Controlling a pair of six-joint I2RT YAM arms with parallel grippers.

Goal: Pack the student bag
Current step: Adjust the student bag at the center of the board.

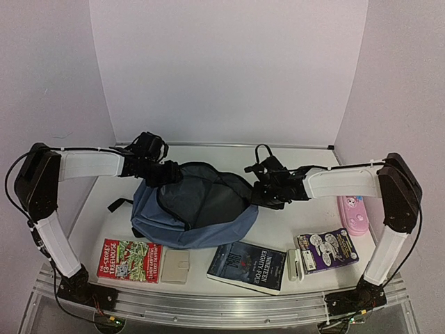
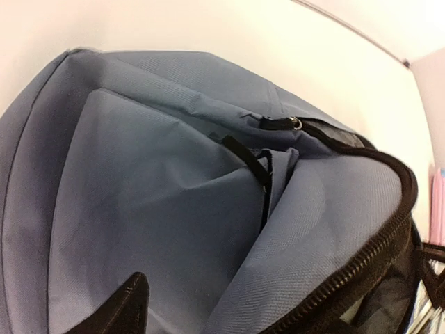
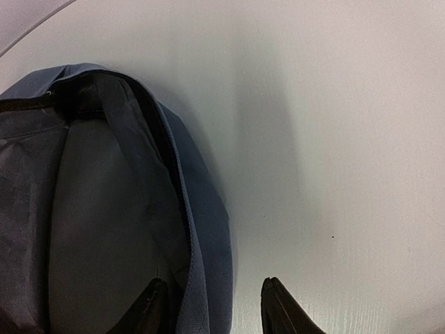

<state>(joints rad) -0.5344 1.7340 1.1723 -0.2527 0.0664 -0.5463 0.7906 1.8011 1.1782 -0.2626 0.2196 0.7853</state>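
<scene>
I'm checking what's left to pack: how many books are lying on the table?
3: a red book front left, a dark book front centre, and a purple book front right. Others may be hidden inside the backpack.

White table (image 1: 299,156): student bag (image 1: 163,223) mid, main compartment open. Near edge, left to right: red book (image 1: 128,259), beige case (image 1: 175,266) just beside it, dark book (image 1: 247,266), small white item (image 1: 295,265), purple book (image 1: 328,250). Pink pencil case (image 1: 354,214) right side.

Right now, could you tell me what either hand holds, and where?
Right hand straddles the opening rim of the slate-blue fabric backpack, grip uncertain; left hand unclear too.
</scene>
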